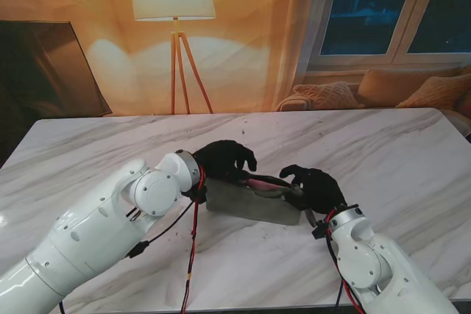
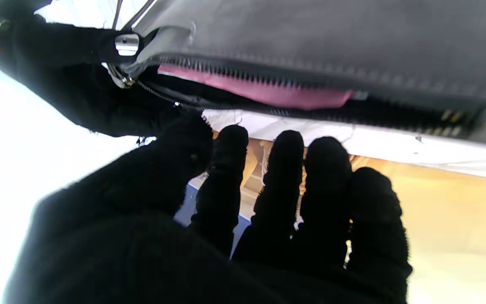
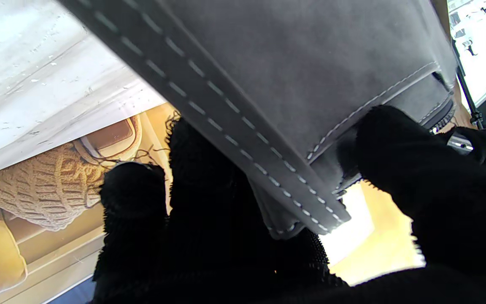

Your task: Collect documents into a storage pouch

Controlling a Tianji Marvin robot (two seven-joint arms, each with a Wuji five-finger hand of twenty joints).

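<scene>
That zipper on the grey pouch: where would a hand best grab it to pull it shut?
By the metal pull tab at the pouch's right end, probably from the right hand's side. The teeth gape over the pink document, and the left hand could steady the other end.

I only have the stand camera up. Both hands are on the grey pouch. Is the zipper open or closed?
Observer: Open. The left wrist view shows the zipper teeth parted, a pink document lying inside the grey pouch.
Operator: Is the right hand actually gripping it?
Observer: Yes. In the right wrist view the right hand pinches the pouch's stitched corner between thumb and fingers.
Operator: And the left hand?
Observer: The left hand has its fingers spread apart beside the zipper opening, holding nothing.
</scene>
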